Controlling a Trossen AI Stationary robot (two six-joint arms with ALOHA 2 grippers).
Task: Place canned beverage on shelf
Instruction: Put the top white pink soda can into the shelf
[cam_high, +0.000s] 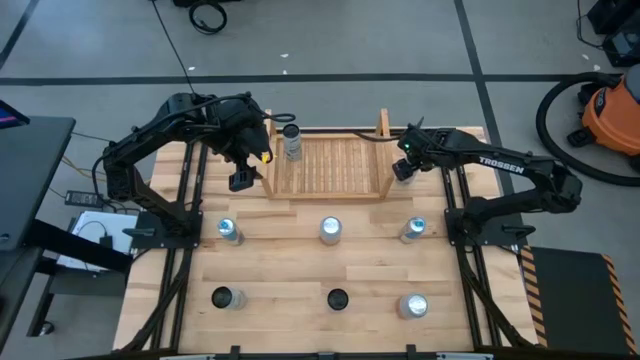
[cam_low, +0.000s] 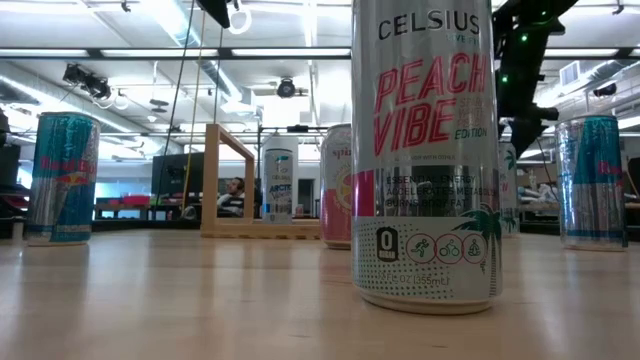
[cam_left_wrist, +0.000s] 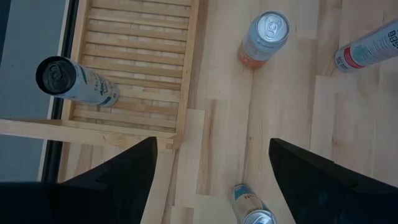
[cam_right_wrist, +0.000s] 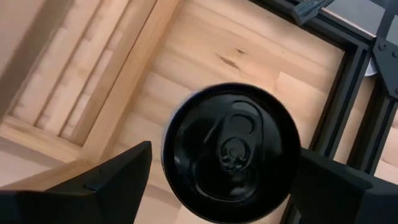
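Note:
The wooden shelf (cam_high: 330, 165) lies at the table's far middle. One white can (cam_high: 291, 140) stands on its slatted base in the far left corner, also seen as the can (cam_left_wrist: 74, 81) in the left wrist view. My right gripper (cam_high: 404, 168) is just right of the shelf, pointing steeply down, open, with its fingers either side of a black-topped can (cam_right_wrist: 230, 149) standing on the table. A gap shows between one finger (cam_right_wrist: 118, 180) and the can. My left gripper (cam_high: 243, 170) hangs open and empty above the table, left of the shelf. My right gripper comes from above with a finger on each side of the black-topped can's upper wall. One finger stands clear of it. Whether the other finger (cam_right_wrist: 329, 186) touches the can's rim (cam_right_wrist: 297, 149), I cannot tell. The can stands upright on the table.
Three cans stand in a row mid-table (cam_high: 228, 230), (cam_high: 330, 229), (cam_high: 415, 229), and three more near the front edge (cam_high: 222, 297), (cam_high: 337, 298), (cam_high: 413, 305). A tall Celsius can (cam_low: 425, 150) fills the low view. Black frame rails (cam_right_wrist: 348, 93) run beside the right gripper.

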